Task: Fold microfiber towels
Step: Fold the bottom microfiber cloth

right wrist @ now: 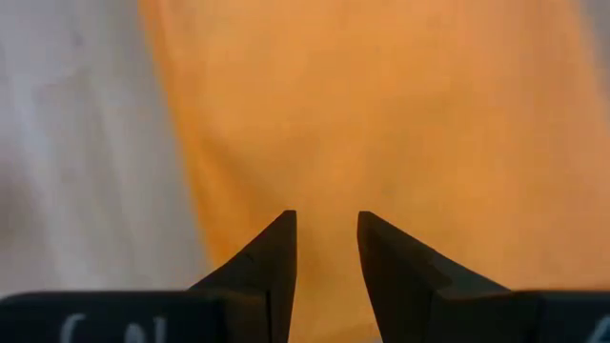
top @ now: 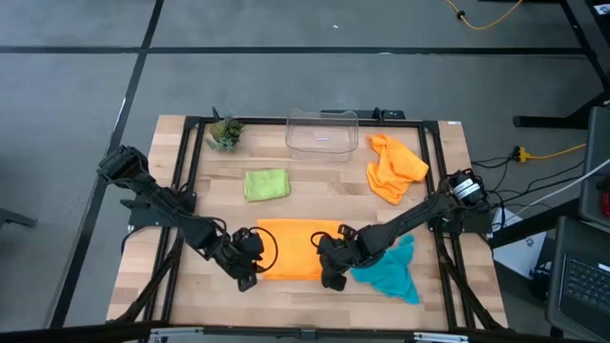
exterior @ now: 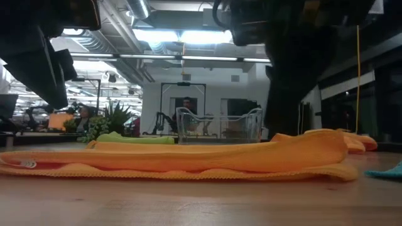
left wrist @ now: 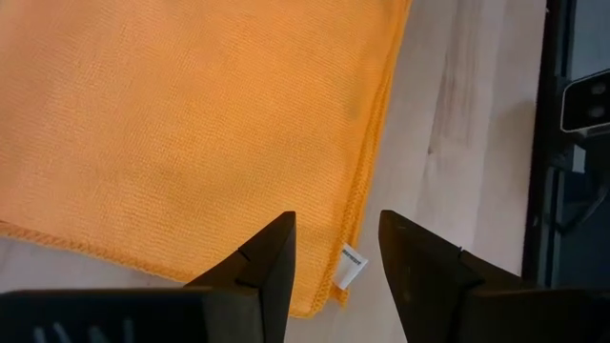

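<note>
**Both grippers at the half-folded orange towel**

Left gripper, jaws apart, hovers at the left edge of the front-centre orange towel; right gripper, jaws apart, empty, at its right edge. Uneven pinches could skew the fold

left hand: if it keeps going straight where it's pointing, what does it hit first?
Most likely the flat orange towel. The left hand points down at that towel's corner by the white tag, fingers apart and nothing between them. How high it hangs above the cloth is unclear, and the bare wooden table lies just beside the hem.
</note>
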You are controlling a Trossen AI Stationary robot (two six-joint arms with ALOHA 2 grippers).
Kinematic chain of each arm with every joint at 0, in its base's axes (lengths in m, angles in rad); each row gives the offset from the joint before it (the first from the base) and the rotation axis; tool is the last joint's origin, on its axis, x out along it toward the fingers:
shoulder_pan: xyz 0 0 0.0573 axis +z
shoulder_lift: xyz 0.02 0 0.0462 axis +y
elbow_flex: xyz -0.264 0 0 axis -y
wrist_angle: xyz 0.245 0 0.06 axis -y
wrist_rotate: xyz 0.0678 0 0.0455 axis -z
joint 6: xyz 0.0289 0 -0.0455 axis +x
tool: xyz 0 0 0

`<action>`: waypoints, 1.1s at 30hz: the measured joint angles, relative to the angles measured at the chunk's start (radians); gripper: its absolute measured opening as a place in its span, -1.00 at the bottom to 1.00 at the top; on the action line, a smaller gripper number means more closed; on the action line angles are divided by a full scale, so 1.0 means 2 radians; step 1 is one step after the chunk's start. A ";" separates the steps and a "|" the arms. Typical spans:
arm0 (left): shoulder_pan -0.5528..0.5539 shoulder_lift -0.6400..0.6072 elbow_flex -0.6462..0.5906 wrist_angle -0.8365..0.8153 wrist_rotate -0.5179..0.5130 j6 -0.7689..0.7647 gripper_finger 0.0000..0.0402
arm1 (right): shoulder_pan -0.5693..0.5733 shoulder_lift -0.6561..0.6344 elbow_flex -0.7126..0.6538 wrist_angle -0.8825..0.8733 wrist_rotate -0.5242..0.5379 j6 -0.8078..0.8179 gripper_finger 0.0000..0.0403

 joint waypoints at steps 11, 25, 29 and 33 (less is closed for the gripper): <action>-0.008 0.000 0.000 -0.001 0.012 -0.003 -0.28 | -0.032 0.040 0.002 0.092 0.076 0.013 -0.43; -0.048 -0.025 0.000 0.013 0.044 -0.014 -0.28 | -0.044 0.188 0.081 0.380 0.105 -0.117 -0.43; -0.058 -0.035 0.001 0.014 0.024 -0.014 -0.28 | -0.045 0.253 0.165 0.362 0.096 -0.157 -0.43; -0.065 -0.035 0.001 0.015 0.022 -0.017 -0.28 | -0.049 0.299 0.242 0.321 0.016 -0.176 -0.43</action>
